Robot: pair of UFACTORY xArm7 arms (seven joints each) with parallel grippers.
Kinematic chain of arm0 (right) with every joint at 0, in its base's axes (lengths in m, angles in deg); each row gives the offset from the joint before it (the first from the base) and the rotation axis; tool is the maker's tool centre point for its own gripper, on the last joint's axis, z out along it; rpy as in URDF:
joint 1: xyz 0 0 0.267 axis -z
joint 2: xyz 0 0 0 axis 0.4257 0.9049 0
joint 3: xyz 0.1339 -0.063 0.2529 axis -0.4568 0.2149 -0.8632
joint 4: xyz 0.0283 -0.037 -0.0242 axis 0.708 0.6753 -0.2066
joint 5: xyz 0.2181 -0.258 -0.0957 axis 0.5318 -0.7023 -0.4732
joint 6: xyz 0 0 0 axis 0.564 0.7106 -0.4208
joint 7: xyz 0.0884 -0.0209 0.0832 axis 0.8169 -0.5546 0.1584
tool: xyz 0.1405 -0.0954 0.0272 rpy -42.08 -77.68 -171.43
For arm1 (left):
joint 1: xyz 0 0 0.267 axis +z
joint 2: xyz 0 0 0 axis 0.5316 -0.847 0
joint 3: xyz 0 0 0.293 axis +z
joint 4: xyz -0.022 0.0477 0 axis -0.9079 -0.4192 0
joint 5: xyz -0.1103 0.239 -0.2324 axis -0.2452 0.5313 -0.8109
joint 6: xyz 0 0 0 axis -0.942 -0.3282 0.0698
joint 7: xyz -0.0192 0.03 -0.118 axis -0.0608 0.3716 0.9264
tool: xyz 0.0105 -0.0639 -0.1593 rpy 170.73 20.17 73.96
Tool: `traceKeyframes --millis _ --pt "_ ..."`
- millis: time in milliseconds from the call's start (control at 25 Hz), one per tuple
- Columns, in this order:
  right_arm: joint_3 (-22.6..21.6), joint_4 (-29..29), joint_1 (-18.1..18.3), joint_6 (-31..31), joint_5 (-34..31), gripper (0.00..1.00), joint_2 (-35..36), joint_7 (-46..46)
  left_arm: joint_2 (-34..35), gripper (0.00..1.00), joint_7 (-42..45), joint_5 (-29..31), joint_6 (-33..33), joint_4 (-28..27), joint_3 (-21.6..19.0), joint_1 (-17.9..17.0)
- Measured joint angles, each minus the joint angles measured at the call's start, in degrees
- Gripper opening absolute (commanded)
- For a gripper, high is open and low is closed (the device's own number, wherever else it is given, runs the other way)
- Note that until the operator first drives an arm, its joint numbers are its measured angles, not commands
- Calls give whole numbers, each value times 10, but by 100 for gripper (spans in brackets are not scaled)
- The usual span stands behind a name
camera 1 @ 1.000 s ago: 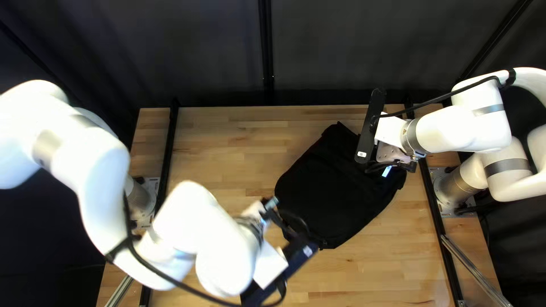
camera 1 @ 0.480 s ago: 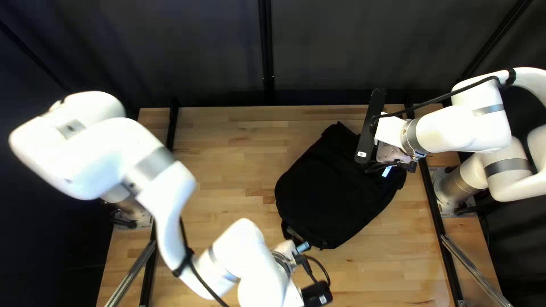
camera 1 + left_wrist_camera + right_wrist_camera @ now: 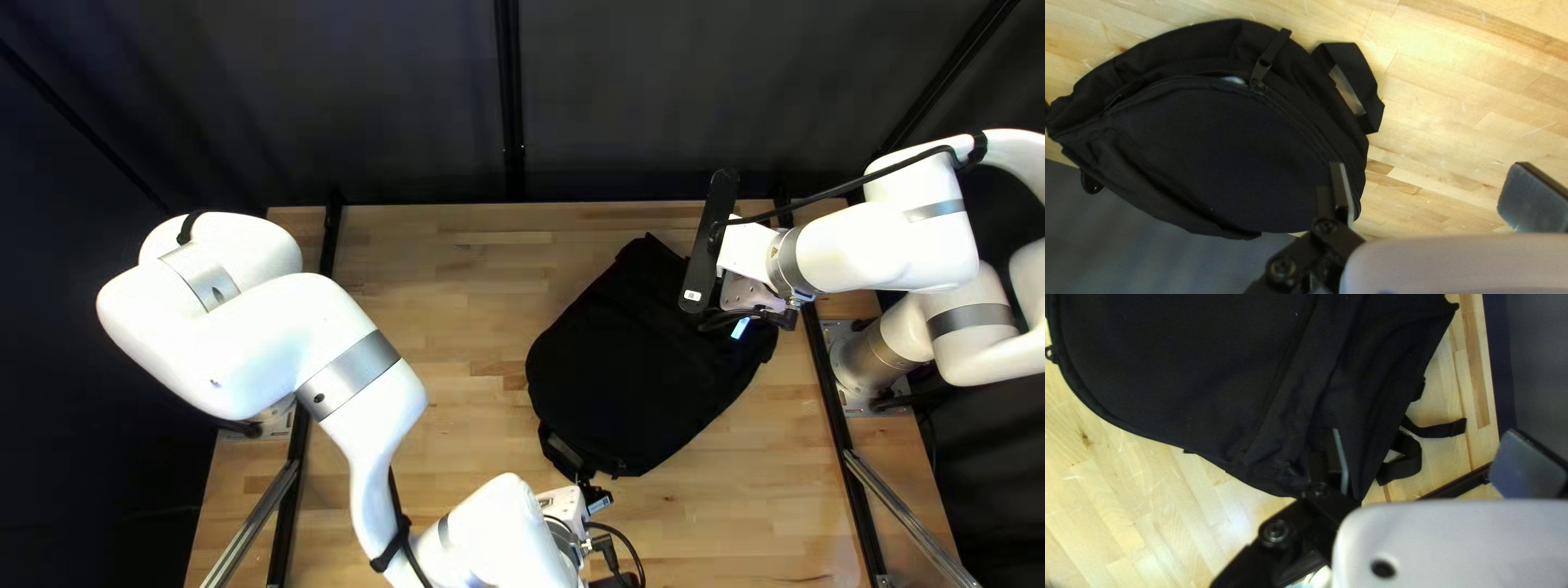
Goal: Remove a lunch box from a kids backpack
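Left arm (image 3: 261, 338) now reaches nearer the bench (image 3: 718, 501)'s near edge than in the earlier frame; right arm (image 3: 860, 245) and backpack (image 3: 642, 370) are unchanged. Left pincer (image 3: 1429, 174) stands wide apart with nothing gripped, one side over the backpack's edge, the other over bare wood. Right pincer (image 3: 1423, 441) is spread too, one side against or just over the cloth at the backpack's other end; I cannot tell if they touch.

Ahead of the left pincer, the zip's pull (image 3: 1267, 60) stands beside a small gap with a pale sliver (image 3: 1234, 80) in it. The lunch box is out of sight, presumably inside. So the task looks early: the zip is barely parted, and the wide opening, the grip on the box, the lift out and the setting down all remain.

Counted: two arms, two pincers, one bench, one backpack, one pull plain in the left wrist view, one pale sliver, no lunch box visible.
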Motion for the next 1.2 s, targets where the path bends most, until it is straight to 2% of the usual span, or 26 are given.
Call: traceKeyframes --millis 120,320,560,720,1040,1200 --pt "0 0 0 0 0 100 0 0 -5 100 -10 9 -16 7 -7 -8" --pt "0 0 0 0 0 100 0 0 -32 100 -84 55 -55 -2 -9 -12" --pt "0 0 0 0 0 100 0 0 -78 100 -185 116 -93 -33 7 -11" --pt "0 0 0 0 0 100 0 0 -111 100 -222 142 -120 -51 20 -4" --pt "0 0 0 0 0 100 0 0 -212 100 -296 149 -130 -151 40 -2" --pt "0 0 0 0 0 100 0 0 -228 100 -322 135 -110 -167 42 5"
